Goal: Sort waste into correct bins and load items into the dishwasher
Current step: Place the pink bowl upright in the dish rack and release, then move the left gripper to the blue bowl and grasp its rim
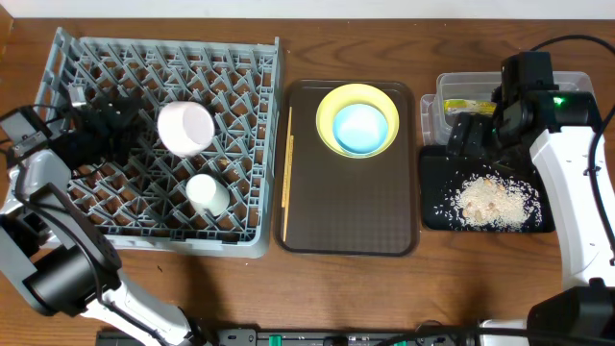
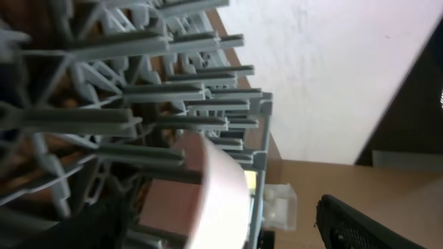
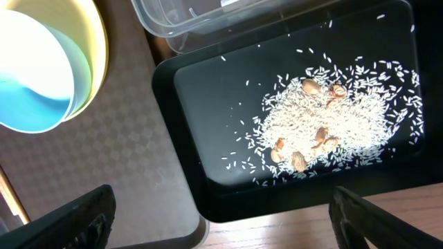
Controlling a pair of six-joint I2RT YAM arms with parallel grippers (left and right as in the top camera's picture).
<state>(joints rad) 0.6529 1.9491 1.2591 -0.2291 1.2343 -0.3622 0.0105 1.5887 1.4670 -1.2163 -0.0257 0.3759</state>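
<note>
The grey dish rack (image 1: 96,207) at the left holds a white bowl (image 1: 184,128) and a small white cup (image 1: 207,193). My left gripper (image 1: 144,133) is open inside the rack, just left of the bowl; in the left wrist view the bowl's rim (image 2: 225,190) lies between its spread fingers (image 2: 208,216). A light-blue bowl (image 1: 362,126) sits in the yellow plate (image 1: 330,108). Chopsticks (image 1: 286,168) lie beside them. The black tray (image 1: 434,183) holds rice scraps (image 1: 492,200). The clear tub (image 1: 452,88) holds the wrapper (image 1: 468,106). My right gripper (image 1: 471,135) is open and empty above the black tray (image 3: 208,117). No napkin shows.
A brown serving tray (image 1: 351,211) between rack and bins carries the plate and chopsticks. In the right wrist view, the rice (image 3: 332,117), clear tub edge (image 3: 208,17), blue bowl (image 3: 31,90) and spread fingers (image 3: 221,225) show. Bare wooden table lies in front.
</note>
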